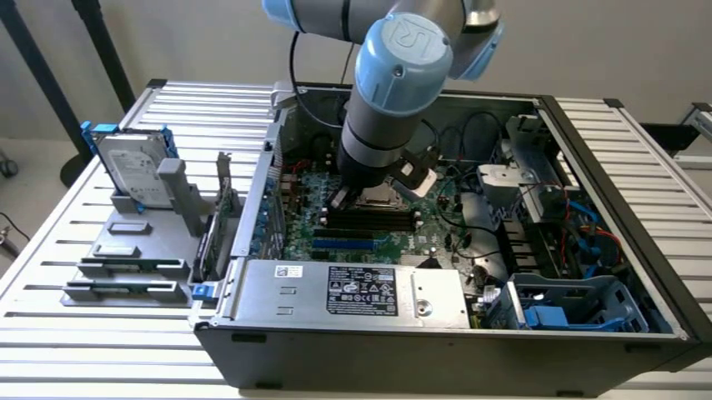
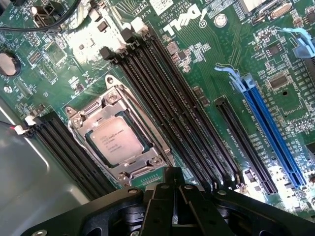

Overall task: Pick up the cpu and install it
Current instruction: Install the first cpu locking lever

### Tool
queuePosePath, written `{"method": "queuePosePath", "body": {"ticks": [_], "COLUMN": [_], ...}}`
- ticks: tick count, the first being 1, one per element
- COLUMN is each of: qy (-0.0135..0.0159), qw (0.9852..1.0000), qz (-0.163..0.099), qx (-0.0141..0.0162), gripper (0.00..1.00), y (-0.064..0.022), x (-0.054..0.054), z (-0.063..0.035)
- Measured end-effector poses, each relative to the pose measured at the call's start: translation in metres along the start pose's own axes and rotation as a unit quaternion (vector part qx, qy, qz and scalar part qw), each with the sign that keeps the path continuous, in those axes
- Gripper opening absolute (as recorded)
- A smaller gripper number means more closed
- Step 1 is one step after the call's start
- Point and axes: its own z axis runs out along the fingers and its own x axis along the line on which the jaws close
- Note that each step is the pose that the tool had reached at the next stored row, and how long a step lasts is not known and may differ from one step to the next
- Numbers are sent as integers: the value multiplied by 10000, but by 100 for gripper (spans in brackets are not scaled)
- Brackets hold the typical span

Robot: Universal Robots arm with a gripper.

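Hand [image 2: 172, 189] low over motherboard [image 2: 206, 64] inside open computer case [image 1: 445, 342]; fingers shut; nothing visibly held. Cpu [image 2: 116, 141] seated in metal socket frame [image 2: 81, 118], just beside hand, next to black memory slots [image 2: 167, 103].

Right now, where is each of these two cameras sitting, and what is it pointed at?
Exterior view: off the arm, above one side of the open computer case, looking down into it; the arm's blue-capped joint reaches inside.
Wrist view: mounted on the wrist, facing down at the green motherboard from close by; the gripper's black body fills one edge.
Shared: both show the cpu lying in its metal socket frame beside the black memory slots.
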Motion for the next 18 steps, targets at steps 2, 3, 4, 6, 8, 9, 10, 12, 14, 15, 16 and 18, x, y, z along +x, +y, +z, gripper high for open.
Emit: {"method": "queuePosePath", "body": {"ticks": [2,3,4,6,8,9,10,12,14,15,16,18], "qy": [-9,-12,-21,-31,-32,-32,-32,-30,-30,-29,-27,-24], "qw": [10000,10000,10000,10000,10000,10000,10000,10000,10000,10000,10000,10000], "qz": [-4,-6,-7,-7,-8,-8,-8,-9,-10,-10,-11,-13], "qx": [-28,-40,-52,-66,-70,-71,-71,-72,-75,-76,-78,-81], "gripper": [11,11,11,11,11,11,11,11,11,11,11,11], "y": [1,0,-4,-14,-27,-31,-35,-38,-42,-44,-45,-45], "x": [-5,-7,-10,-14,-11,-10,-7,-3,3,7,10,13], "z": [16,23,28,37,46,51,55,64,72,77,83,97]}}
